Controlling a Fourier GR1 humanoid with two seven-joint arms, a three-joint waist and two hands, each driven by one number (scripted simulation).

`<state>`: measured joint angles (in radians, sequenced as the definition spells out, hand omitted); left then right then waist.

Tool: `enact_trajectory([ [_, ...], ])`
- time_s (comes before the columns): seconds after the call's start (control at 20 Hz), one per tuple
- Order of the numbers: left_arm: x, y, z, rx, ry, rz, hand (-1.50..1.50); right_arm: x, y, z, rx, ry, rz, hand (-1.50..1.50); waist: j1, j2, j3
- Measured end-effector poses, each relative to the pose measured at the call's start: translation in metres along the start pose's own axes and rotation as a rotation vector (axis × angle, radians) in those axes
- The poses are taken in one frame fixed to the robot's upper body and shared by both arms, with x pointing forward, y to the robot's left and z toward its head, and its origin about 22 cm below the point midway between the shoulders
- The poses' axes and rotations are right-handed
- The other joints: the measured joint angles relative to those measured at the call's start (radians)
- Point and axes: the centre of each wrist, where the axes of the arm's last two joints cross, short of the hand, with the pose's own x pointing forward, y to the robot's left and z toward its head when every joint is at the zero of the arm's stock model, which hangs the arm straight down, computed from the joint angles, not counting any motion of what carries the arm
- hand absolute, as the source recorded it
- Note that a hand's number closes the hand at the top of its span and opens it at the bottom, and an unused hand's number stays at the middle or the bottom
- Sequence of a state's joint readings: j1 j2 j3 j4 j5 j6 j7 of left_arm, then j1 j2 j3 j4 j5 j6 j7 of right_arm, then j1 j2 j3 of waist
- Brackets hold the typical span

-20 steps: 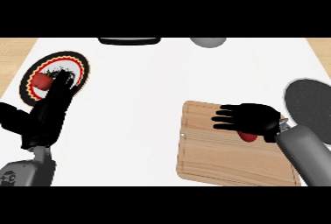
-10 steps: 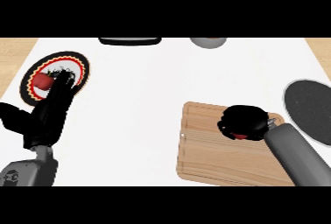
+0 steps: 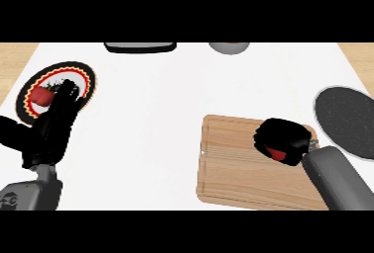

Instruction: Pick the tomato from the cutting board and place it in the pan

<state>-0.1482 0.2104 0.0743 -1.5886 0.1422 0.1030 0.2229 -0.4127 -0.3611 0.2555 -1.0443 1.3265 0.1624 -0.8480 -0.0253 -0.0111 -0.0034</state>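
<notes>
Tomato (image 3: 277, 153): a red body, visible only as a small patch under the curled fingers of the right hand (image 3: 281, 140); it sits over the upper right part of the cutting board (image 3: 234, 170). The right hand is closed round the tomato, its black fingers wrapped over the top and sides so that most of the fruit is hidden. Whether the tomato rests on the board or is raised off it cannot be told. The grey right forearm (image 3: 337, 180) enters from the lower right corner and crosses the board's right edge.

Cutting board: a light wooden rectangle with rounded corners, lying on the white worktop (image 3: 161, 113) at lower right of centre.

Pan (image 3: 349, 121): a dark, round, speckled vessel with a pale rim, at the right edge of the view, just beside the board's upper right corner and apart from the right hand.

Left hand (image 3: 51, 129): at the view's left, fingers straight and pointing up, holding nothing; its fingertips overlap a round plate (image 3: 79, 74) with a white centre and a red and yellow patterned rim. A second red object (image 3: 40, 96) lies on that plate, beside the fingers.

At the top edge, a dark tray-like object (image 3: 140, 47) and a grey rounded object (image 3: 229, 48) are each partly cut off.
</notes>
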Motion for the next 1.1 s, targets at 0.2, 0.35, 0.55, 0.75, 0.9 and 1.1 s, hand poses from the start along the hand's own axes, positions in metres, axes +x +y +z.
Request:
enact_trajectory([
  [0.2, -0.004, 0.012, 0.005, 0.041, 0.019, -0.003, 0.0, -0.001, 0.024, 0.024, -0.101, 0.326, -0.182, 1.5, -0.046, -0.014, -0.002],
  [0.35, -0.008, 0.016, 0.007, 0.06, 0.03, 0.001, 0.0, 0.007, 0.017, 0.036, -0.223, 0.5, -0.187, 1.5, -0.063, -0.017, -0.002],
  [0.55, -0.008, 0.019, 0.01, 0.068, 0.036, -0.004, 0.0, 0.023, -0.018, 0.056, -0.413, 0.635, -0.097, 1.5, -0.073, -0.022, -0.002],
  [0.75, -0.008, 0.022, 0.009, 0.064, 0.03, -0.003, 0.0, 0.055, -0.059, 0.078, -0.577, 0.714, -0.025, 1.5, -0.065, -0.019, -0.002],
  [0.9, -0.008, 0.017, 0.01, 0.051, 0.023, 0.0, 0.0, 0.088, -0.081, 0.103, -0.639, 0.764, -0.014, 1.5, -0.049, -0.013, -0.001],
  [1.1, -0.001, 0.007, 0.005, 0.013, 0.011, 0.003, 0.0, 0.115, -0.104, 0.132, -0.706, 0.849, -0.045, 1.5, -0.015, -0.001, 0.001],
])
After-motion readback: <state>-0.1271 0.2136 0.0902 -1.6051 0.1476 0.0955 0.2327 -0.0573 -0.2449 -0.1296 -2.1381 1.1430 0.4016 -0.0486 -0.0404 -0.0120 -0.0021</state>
